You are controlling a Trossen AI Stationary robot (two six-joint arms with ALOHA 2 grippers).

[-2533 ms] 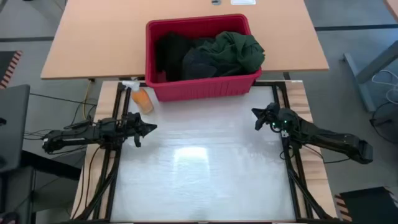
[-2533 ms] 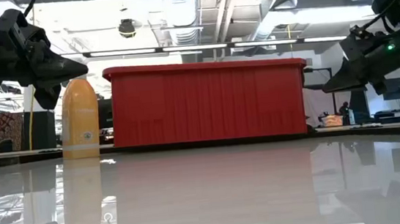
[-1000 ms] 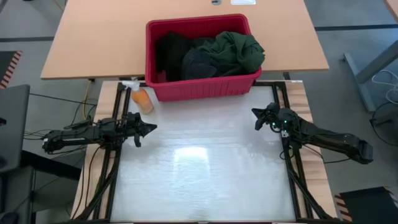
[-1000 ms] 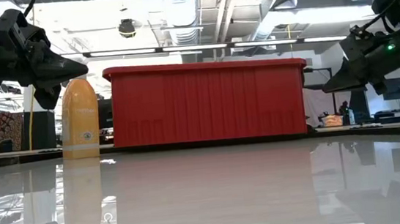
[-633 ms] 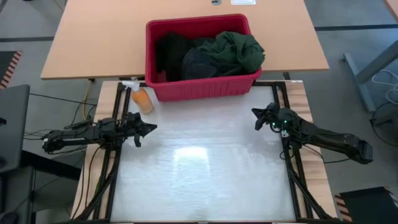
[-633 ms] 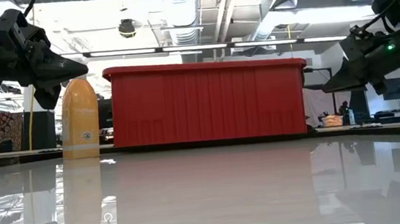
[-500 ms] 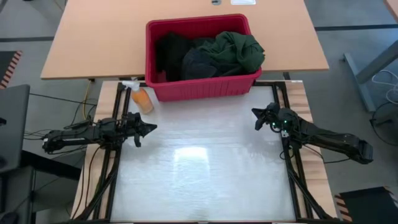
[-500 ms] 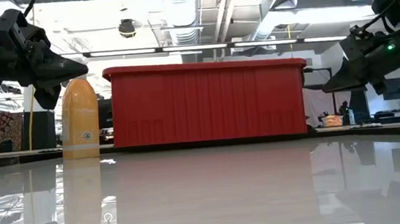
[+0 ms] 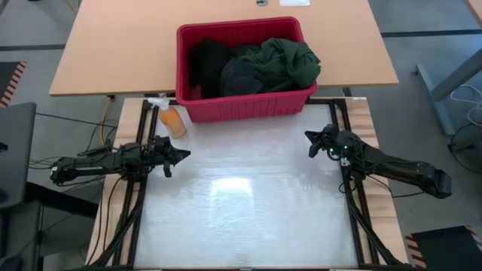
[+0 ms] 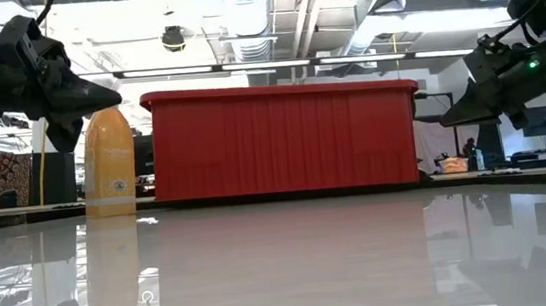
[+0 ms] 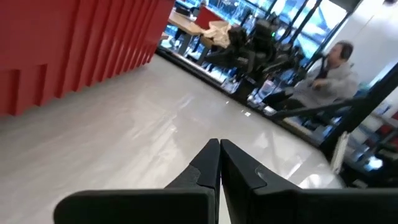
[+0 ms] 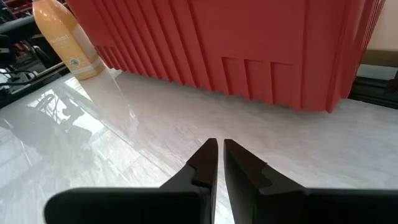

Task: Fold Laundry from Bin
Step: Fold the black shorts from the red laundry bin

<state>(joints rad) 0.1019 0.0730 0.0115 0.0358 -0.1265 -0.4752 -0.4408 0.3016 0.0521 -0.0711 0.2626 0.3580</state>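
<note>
Tools are hovering low over the near white counter [image 9: 241, 203]: left tool [image 9: 181, 156] closed, right tool [image 9: 310, 138] nearly closed, both gripping nothing. Laundry [image 9: 256, 66] is sitting heaped in the bin [image 9: 248, 105] at the far edge. Reaching well means opening one tool, rising over the rim, pinching the green shirt [image 9: 290, 60] on top.

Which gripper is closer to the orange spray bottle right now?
Left. The left gripper hovers just in front of the orange spray bottle, on the same side of the table. The right gripper is across the table, by the bin's opposite corner.
</note>
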